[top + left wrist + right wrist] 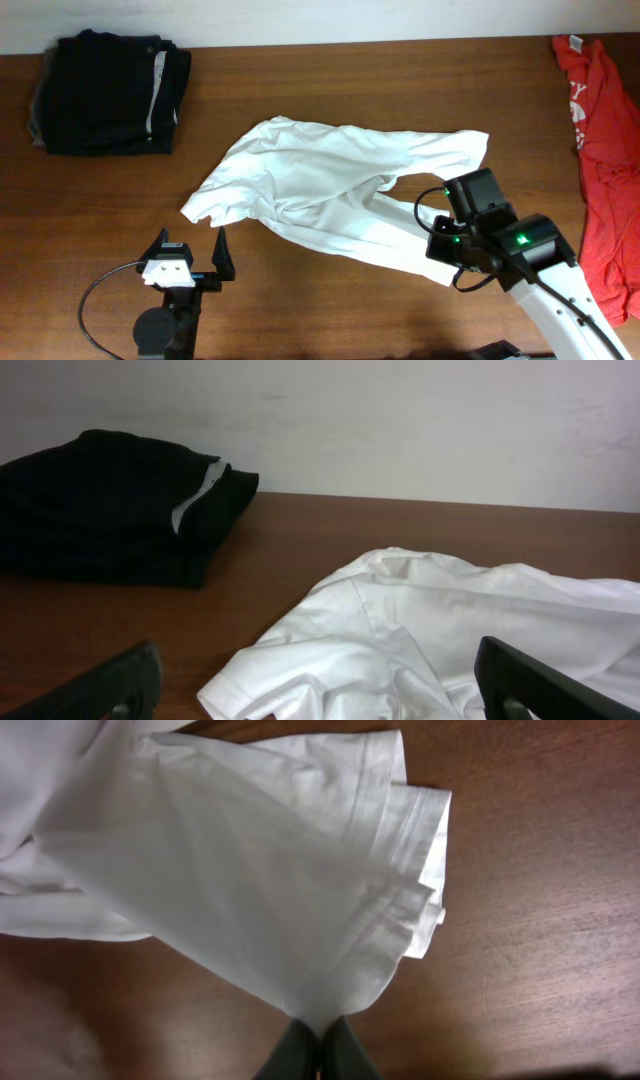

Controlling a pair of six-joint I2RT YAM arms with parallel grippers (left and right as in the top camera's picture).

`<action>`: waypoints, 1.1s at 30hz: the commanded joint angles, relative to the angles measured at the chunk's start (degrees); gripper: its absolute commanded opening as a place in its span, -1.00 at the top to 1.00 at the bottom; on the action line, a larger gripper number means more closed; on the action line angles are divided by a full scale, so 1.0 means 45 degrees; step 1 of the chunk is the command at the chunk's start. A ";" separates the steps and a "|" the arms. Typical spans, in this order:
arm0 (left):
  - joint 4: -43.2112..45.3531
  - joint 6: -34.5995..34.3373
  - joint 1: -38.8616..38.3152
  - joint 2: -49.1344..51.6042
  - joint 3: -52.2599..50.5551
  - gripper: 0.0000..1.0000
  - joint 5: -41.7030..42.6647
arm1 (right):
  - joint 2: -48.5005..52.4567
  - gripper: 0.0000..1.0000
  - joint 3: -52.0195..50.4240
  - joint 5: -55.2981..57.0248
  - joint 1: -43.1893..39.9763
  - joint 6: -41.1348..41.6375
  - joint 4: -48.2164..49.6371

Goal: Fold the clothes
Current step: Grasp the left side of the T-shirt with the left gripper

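Note:
The white T-shirt (320, 180) lies crumpled across the middle of the table, with no graphic showing. My right gripper (318, 1025) is shut on an edge of the white T-shirt (250, 870) and holds it pinched above the wood; in the overhead view it (440, 262) sits at the shirt's lower right end. My left gripper (190, 250) is open and empty, just short of the shirt's left sleeve (300, 670), which lies between its two fingers in the left wrist view.
A folded black garment (110, 90) lies at the back left, also in the left wrist view (110, 510). A red garment (605, 150) lies along the right edge. A black cable (95, 290) loops beside the left arm.

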 commanded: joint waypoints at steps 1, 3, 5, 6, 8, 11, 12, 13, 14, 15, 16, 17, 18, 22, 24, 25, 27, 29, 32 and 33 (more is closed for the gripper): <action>0.0092 -0.0695 -0.0053 -0.0049 -0.0068 -0.99 0.1234 | 0.0010 0.92 -0.0024 0.0015 -0.0044 -0.0107 -0.0102; 0.0287 -0.2229 -0.0053 0.0000 -0.0068 -0.99 0.3123 | 0.0087 0.92 -0.0024 -0.0301 -0.0044 -0.0107 -0.0049; 0.0495 -0.3619 -0.0049 0.0010 -0.0068 -0.99 0.4789 | 0.0107 0.92 -0.0029 -0.0418 -0.0044 -0.0107 -0.0015; 0.0486 -0.3910 -0.0053 0.0010 -0.0068 -0.99 0.5445 | 0.0107 0.92 -0.0029 -0.0423 -0.0044 -0.0107 -0.0019; 0.0471 -0.3900 -0.0049 0.0010 -0.0068 -0.99 0.6057 | 0.0107 0.92 -0.0029 -0.0418 -0.0044 -0.0112 -0.0049; 0.0923 -0.3900 -0.0053 0.0010 -0.0063 -0.99 0.6426 | 0.0107 0.92 -0.0034 -0.0423 -0.0044 -0.0277 -0.0053; 0.1132 -0.3895 -0.0049 0.0010 -0.0034 -0.99 0.6460 | 0.0107 0.92 -0.0029 -0.0418 -0.0044 -0.0457 -0.0044; 0.1263 -0.3779 -0.0049 0.0015 0.0073 -0.99 0.6455 | 0.0107 0.92 -0.0034 -0.0379 -0.0044 -0.0505 -0.0049; 0.1209 -0.3444 -0.0049 0.0058 0.0282 -0.99 0.6455 | 0.0107 0.92 -0.0034 -0.0379 -0.0044 -0.0539 -0.0044; 0.1049 -0.3133 -0.0049 0.0160 0.0505 -0.99 0.6445 | 0.0107 0.92 -0.0034 -0.0379 -0.0044 -0.0539 -0.0044; 0.0695 -0.2730 -0.0049 0.0393 0.0889 -0.99 0.6343 | 0.0107 0.92 -0.0034 -0.0379 -0.0044 -0.0544 -0.0044; 0.0287 -0.2477 -0.0049 0.0661 0.1253 -0.99 0.6086 | 0.0107 0.92 -0.0034 -0.0379 -0.0044 -0.0539 -0.0049; -0.0112 -0.2249 -0.0049 0.0986 0.1627 -0.99 0.5761 | 0.0107 0.92 -0.0034 -0.0379 -0.0044 -0.0544 -0.0049; -0.1477 -0.1015 -0.0049 0.3614 0.3740 -0.99 0.4575 | 0.0107 0.91 -0.0034 -0.0384 -0.0044 -0.0539 0.0010; -0.2011 -0.0627 -0.0049 0.5343 0.5003 -0.99 0.4114 | 0.0107 0.92 -0.0034 -0.0403 -0.0044 -0.0539 0.0049; -0.2433 -0.0588 -0.0049 0.6441 0.5829 -0.99 0.3667 | 0.0107 0.92 -0.0034 -0.0432 -0.0044 -0.0539 0.0044; -0.3376 -0.0282 -0.0049 0.8344 0.7354 -0.99 0.2890 | 0.0107 0.92 -0.0034 -0.0432 -0.0044 -0.0539 0.0000; -0.4299 0.0044 -0.0049 1.0180 0.8840 -0.99 0.1996 | 0.0107 0.92 -0.0034 -0.0427 -0.0044 -0.0544 -0.0073; -0.4779 0.0063 -0.0049 1.2628 1.0482 -0.99 0.1666 | 0.0107 0.92 -0.0034 -0.0423 -0.0044 -0.0588 -0.0117; -0.4818 0.0063 -0.0049 1.3357 1.0778 -0.99 0.1661 | 0.0107 0.92 -0.0034 -0.0427 -0.0044 -0.0753 -0.0092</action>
